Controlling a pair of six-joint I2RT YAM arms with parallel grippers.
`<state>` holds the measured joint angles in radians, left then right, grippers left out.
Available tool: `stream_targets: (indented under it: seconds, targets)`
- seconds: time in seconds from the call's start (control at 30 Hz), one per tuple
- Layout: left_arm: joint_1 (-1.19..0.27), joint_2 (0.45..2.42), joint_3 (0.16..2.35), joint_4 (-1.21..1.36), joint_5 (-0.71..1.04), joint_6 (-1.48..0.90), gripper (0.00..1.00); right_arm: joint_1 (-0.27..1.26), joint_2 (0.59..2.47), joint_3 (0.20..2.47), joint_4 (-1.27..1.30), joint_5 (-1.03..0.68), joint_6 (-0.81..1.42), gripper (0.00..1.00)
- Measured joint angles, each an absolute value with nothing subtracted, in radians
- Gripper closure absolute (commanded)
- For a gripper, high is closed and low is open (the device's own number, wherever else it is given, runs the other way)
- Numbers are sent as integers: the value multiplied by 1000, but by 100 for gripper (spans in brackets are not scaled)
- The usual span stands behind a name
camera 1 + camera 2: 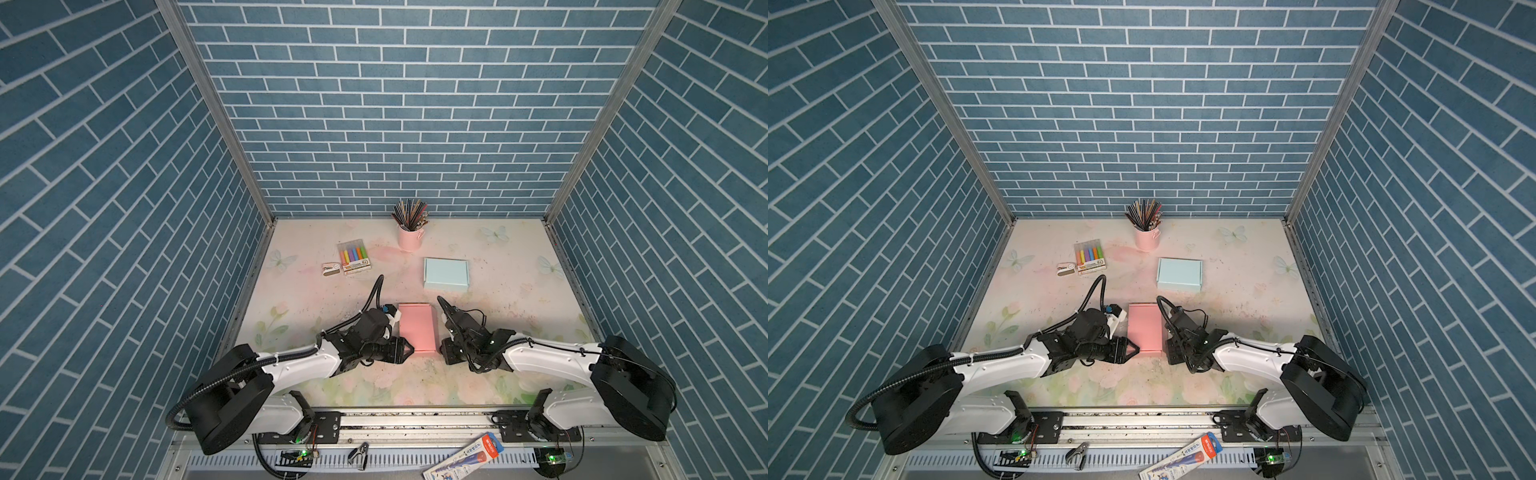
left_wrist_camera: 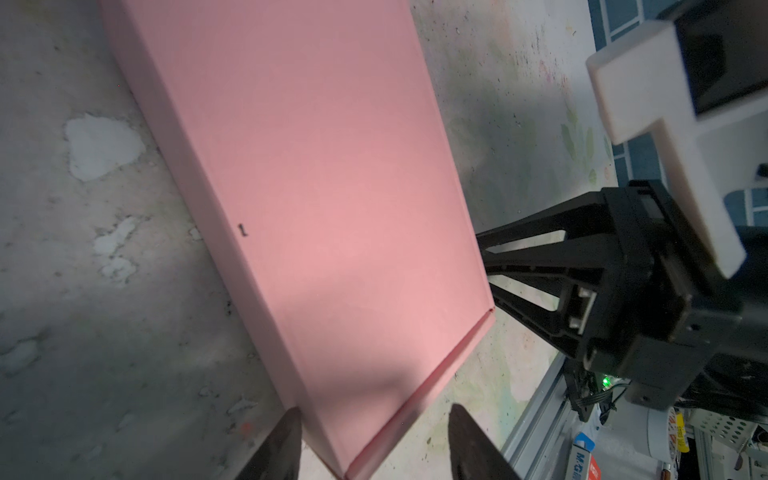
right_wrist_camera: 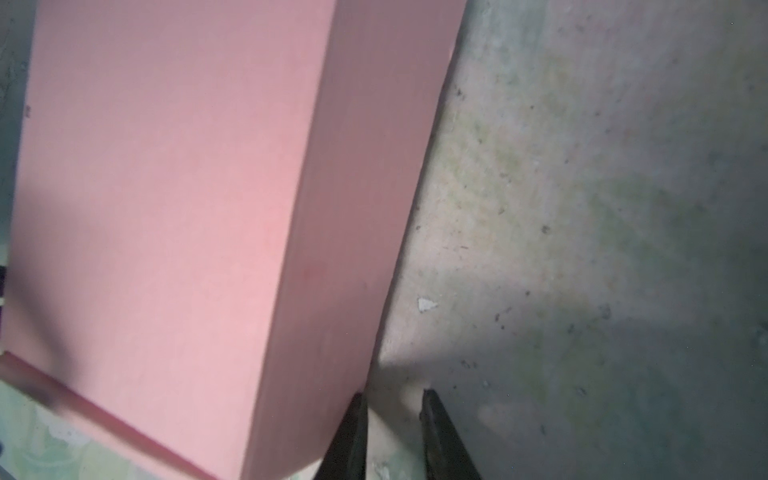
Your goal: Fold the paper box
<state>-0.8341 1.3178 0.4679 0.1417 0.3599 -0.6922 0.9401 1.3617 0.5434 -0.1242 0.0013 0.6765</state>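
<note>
**Front rail (image 1: pixel 415 419) clutter, then pink box (image 1: pixel 417 328) between two unclamped grippers**

Nearest the camera, on the rail: black clip (image 1: pixel 359 455) and a pen pack (image 1: pixel 465 457) lying diagonally. The arm bases are bolted just behind, one each side.

Next back, near-centre of the table (image 1: pixel 519 316): the pink box lies flat with its long axis running away from the camera. The lid face is up and looks closed. A thin lip shows along its near end.

Left gripper (image 2: pixel 374 407) is at the box's near-left corner. Its fingers are spread wide with the corner sitting between them. Nothing is pinched. I can't tell whether either finger touches the card.

Right gripper (image 3: pixel 392 392) is low at the box's right side wall. Its fingers are nearly together, with a narrow gap showing only bare tabletop. The inner finger is right against the base of the wall. Nothing is grasped.

Further back, right of centre: light blue box (image 1: pixel 445 273), closed and flat, well apart from the pink one.

Back left: marker pack (image 1: pixel 354 257) with a small stapler (image 1: pixel 331 269) just beside it.

Rear centre: pink cup (image 1: pixel 409 237) full of pencils (image 1: pixel 409 214), near the blue brick wall (image 1: pixel 395 124).
</note>
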Motion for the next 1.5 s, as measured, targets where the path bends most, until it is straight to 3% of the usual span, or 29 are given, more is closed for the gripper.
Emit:
stream_targets:
  seconds: [1.03, 1.27, 1.5]
  targets:
    - [-855, 1291, 423, 149, 342, -738, 42, 1012, 1396, 559, -91, 37, 705, 76]
    - [-751, 1178, 394, 111, 387, -700, 35, 926, 1324, 505, -91, -14, 707, 76]
    - [-675, 1222, 443, 62, 424, -636, 33, 803, 1322, 527, -101, -32, 648, 78]
